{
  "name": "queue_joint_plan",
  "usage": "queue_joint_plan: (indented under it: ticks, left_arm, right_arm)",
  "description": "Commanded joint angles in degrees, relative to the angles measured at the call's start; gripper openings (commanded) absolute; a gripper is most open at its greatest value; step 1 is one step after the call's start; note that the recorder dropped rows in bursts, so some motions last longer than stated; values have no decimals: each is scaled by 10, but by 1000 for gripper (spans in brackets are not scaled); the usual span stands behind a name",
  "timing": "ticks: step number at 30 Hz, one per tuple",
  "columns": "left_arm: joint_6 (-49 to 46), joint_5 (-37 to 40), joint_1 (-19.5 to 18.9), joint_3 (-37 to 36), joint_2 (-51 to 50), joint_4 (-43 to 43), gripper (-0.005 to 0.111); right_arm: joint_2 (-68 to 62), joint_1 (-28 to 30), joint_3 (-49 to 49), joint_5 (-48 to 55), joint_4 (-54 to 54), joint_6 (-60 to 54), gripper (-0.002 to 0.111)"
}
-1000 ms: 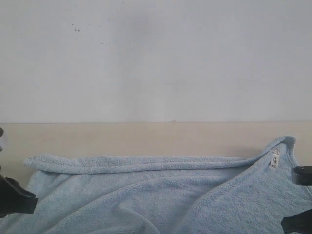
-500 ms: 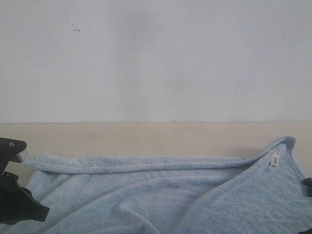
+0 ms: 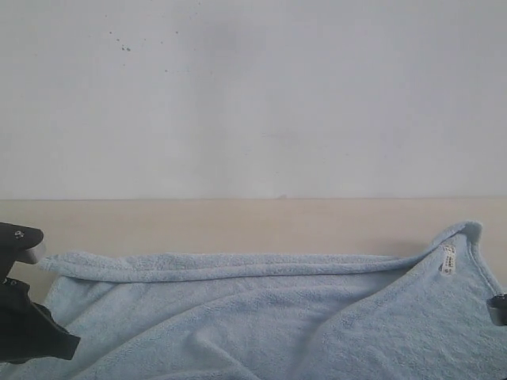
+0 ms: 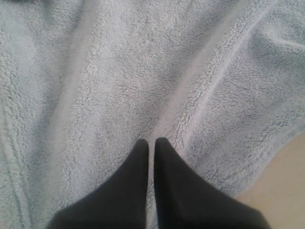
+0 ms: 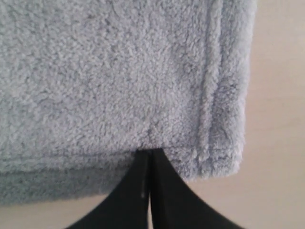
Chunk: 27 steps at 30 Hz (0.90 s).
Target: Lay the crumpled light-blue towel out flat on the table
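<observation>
The pale blue towel (image 3: 253, 317) lies rumpled across the near part of the beige table (image 3: 238, 226), with a long fold along its far edge and its white tag (image 3: 447, 259) at the right. In the left wrist view my left gripper (image 4: 151, 141) is shut over the towel (image 4: 119, 71), with a raised ridge of cloth running out from between its tips. My right gripper (image 5: 150, 151) is shut on the towel's edge (image 5: 119, 81), next to the hemmed corner (image 5: 224, 143). In the exterior view the fingertips of both grippers are hidden.
The left arm's black body (image 3: 28, 332) stands at the left edge over the towel, and a small part of the right arm (image 3: 499, 307) shows at the right edge. A white wall (image 3: 253, 95) rises behind the table. Bare tabletop (image 5: 281, 119) lies beside the towel's corner.
The left arm has come in and down from the left edge. The right arm has drawn out to the right, almost leaving the view. The towel's right side has shifted slightly.
</observation>
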<state>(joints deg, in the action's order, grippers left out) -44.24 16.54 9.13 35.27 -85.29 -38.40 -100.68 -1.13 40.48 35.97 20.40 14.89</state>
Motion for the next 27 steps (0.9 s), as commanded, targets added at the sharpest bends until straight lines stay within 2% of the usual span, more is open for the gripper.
queue_joint_plan:
  ticks: [1,11,14,16,18,19,20,21,23,24,25,26,27]
  left_arm:
    - [-4,-7,1,4,0,5,4]
    - [-4,-7,1,4,0,5,4]
    - [-4,-25,1,4,0,5,4]
    - [-4,-69,1,4,0,1,4]
    - [3,-147,1,4,0,-32,4]
    - [16,-200,1,4,0,-45,4]
    - [25,-221,1,8,-5,-42,4]
    - [30,-217,1,27,-27,-32,4]
    - [31,-159,1,76,-76,-5,4]
    - [20,-73,1,137,-136,-1,4]
    - [2,-16,1,173,-168,-4,4]
    - [-49,102,1,234,-219,-43,4]
    - [-83,151,0,262,-241,-71,4]
  right_arm:
    - [-30,6,-46,28,75,68,0]
    - [-32,6,-51,94,102,97,0]
    - [8,6,-15,54,70,82,0]
    - [66,6,16,28,40,70,0]
    - [124,6,35,-25,5,58,0]
    - [157,6,41,-74,-32,47,0]
    - [171,6,42,-103,-63,32,0]
    - [183,1,42,-159,-161,-42,0]
    - [175,-17,42,-179,-285,-173,0]
    - [151,-44,44,-168,-451,-340,0]
    - [135,-60,50,-143,-528,-433,0]
    - [105,-83,67,-82,-639,-574,0]
    - [93,-92,79,-52,-679,-621,0]
